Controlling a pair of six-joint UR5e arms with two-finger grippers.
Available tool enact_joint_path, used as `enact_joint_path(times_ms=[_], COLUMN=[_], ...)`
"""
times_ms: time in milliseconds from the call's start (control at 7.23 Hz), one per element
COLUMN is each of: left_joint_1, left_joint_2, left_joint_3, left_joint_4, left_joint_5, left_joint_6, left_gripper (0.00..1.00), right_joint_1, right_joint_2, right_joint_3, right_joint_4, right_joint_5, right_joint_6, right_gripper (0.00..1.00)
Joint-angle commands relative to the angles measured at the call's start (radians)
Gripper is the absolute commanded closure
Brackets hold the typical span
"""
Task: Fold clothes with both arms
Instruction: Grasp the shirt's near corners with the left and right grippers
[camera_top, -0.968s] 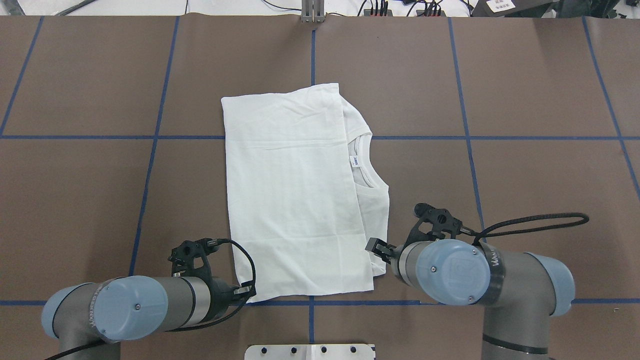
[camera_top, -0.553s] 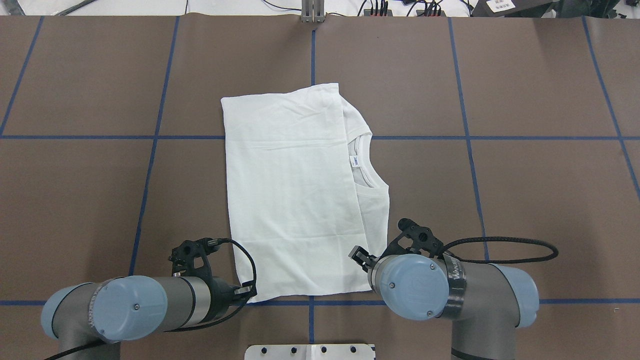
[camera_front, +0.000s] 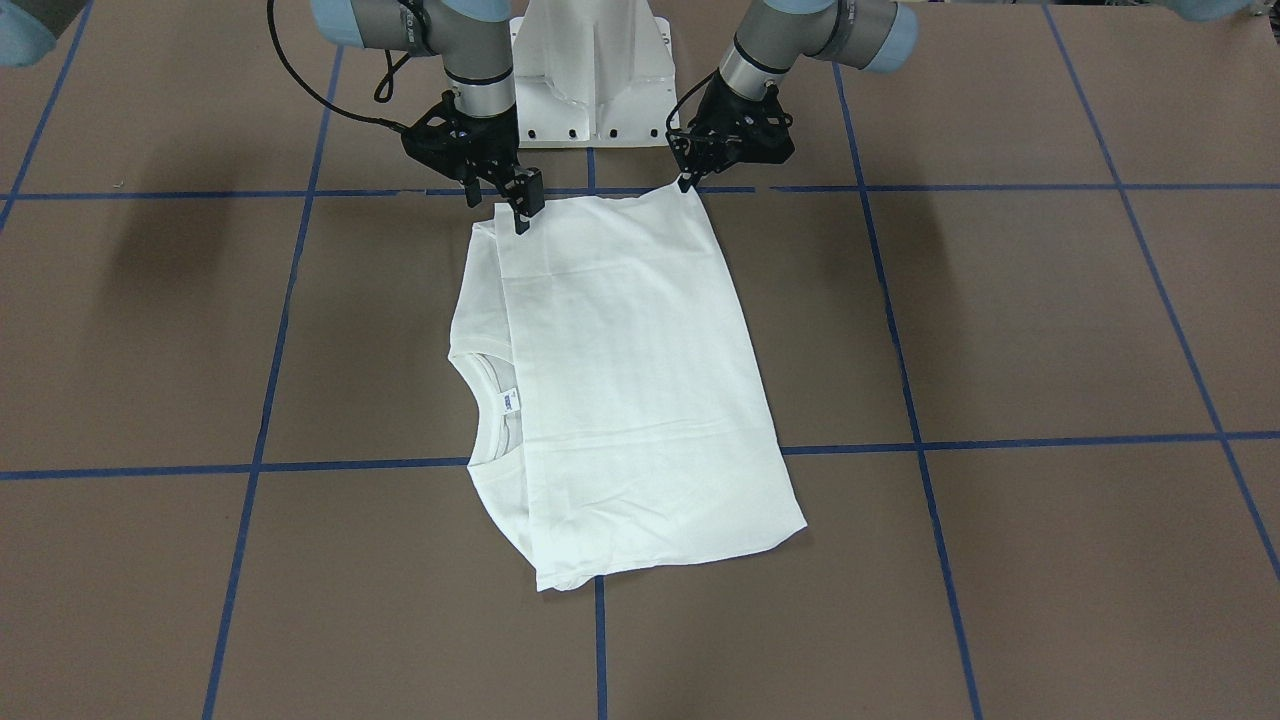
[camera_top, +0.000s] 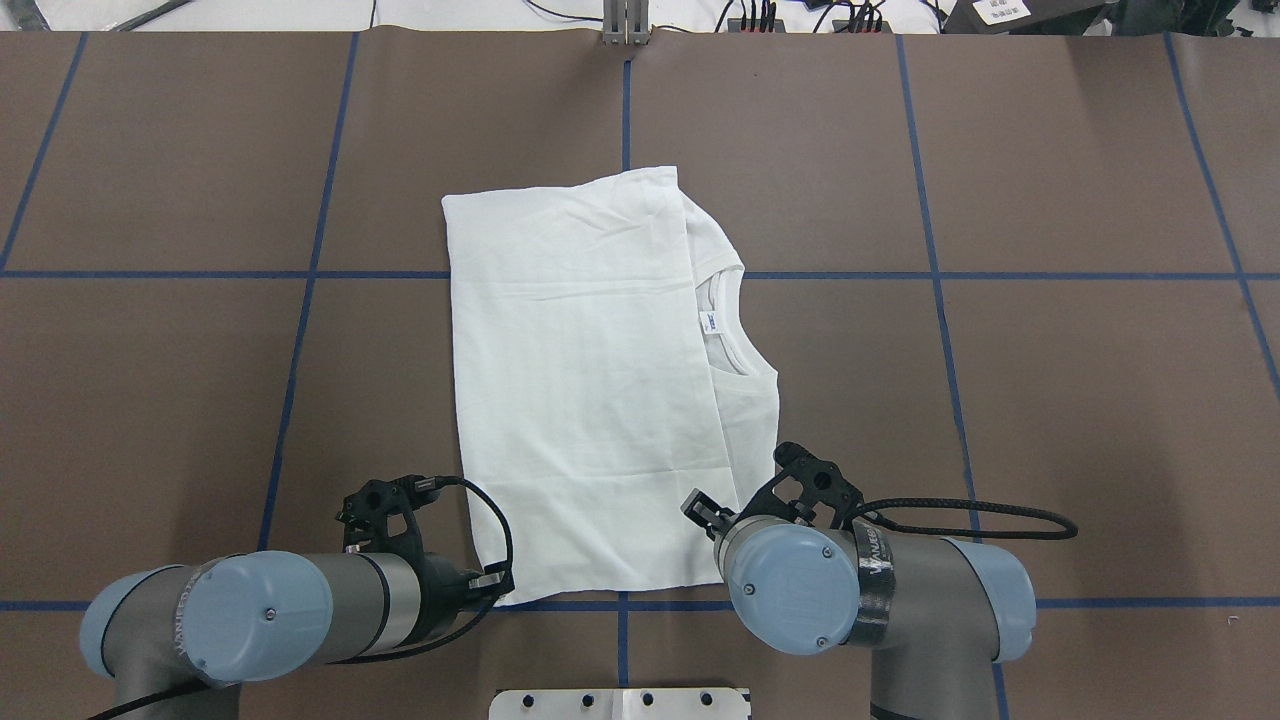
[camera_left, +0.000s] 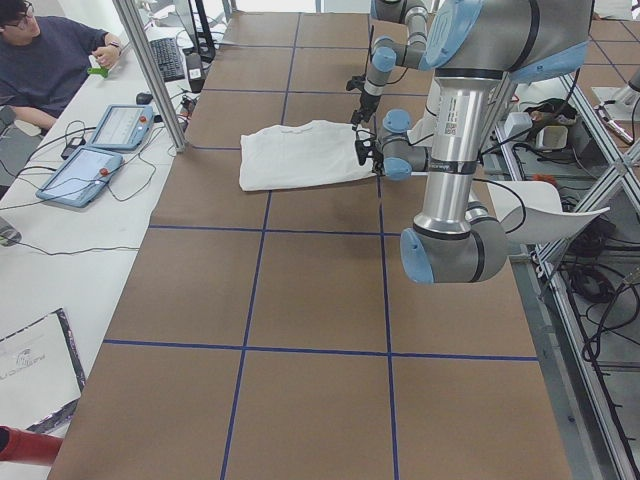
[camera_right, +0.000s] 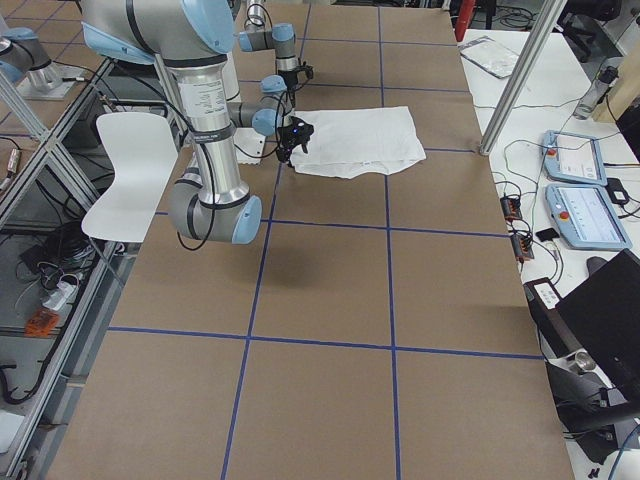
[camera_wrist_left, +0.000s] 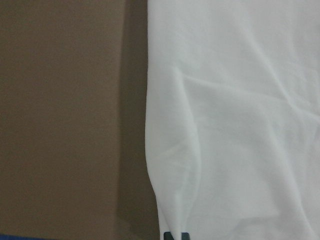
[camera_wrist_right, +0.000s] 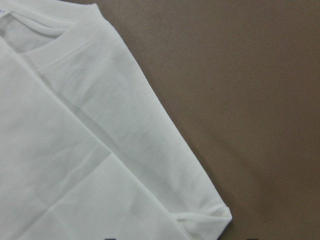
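Seen from overhead, the white short-sleeved cloth T-shirt (camera_top: 590, 400) lies part-folded at the centre of the brown table (camera_top: 1000, 350). The left end effector (camera_front: 688, 180) pinches its 7 o'clock corner. The right end effector (camera_front: 508, 200), spread, hovers over the 5 o'clock corner. It likely needs to close there next, then both carry the hem toward 12 o'clock.

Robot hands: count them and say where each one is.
2. The left hand is at one robot-side corner of the shirt; the right hand is near the other robot-side corner.
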Motion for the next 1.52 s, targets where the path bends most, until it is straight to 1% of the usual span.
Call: enact_joint_path(times_ms=[0,138,553,829,968,1106,1244,1382], left_joint_1=[0.0,0.0,0.0,0.0,0.0,0.0,0.0,0.0], left_joint_2=[0.0,0.0,0.0,0.0,0.002,0.002,0.002,0.002], left_joint_3=[-0.001,-0.001,-0.001,-0.005,-0.007,-0.007,-0.008,-0.008], left_joint_4=[0.0,0.0,0.0,0.001,0.001,0.001,0.001,0.001], left_joint_5=[0.0,0.0,0.0,0.0,0.0,0.0,0.0,-0.009], left_joint_6=[0.0,0.0,0.0,0.0,0.0,0.0,0.0,0.0], left_gripper=[1.0,1.0,1.0,1.0,1.0,1.0,1.0,1.0], right_joint_1=[-0.007,-0.008,-0.008,-0.008,-0.008,-0.008,-0.008,-0.008], right_joint_2=[0.001,0.001,0.001,0.002,0.002,0.01,0.01,0.013], right_joint_3=[-0.016,-0.021,-0.022,-0.022,-0.022,-0.024,-0.022,-0.024], right_joint_4=[0.01,0.011,0.01,0.005,0.0,-0.001,-0.001,-0.001], right_joint_5=[-0.012,-0.013,-0.013,-0.013,-0.013,-0.013,-0.013,-0.013], right_joint_6=[0.002,0.002,0.002,0.002,0.002,0.002,0.002,0.002], right_gripper=[0.11,0.13,0.28,0.34,0.34,0.65,1.0,1.0])
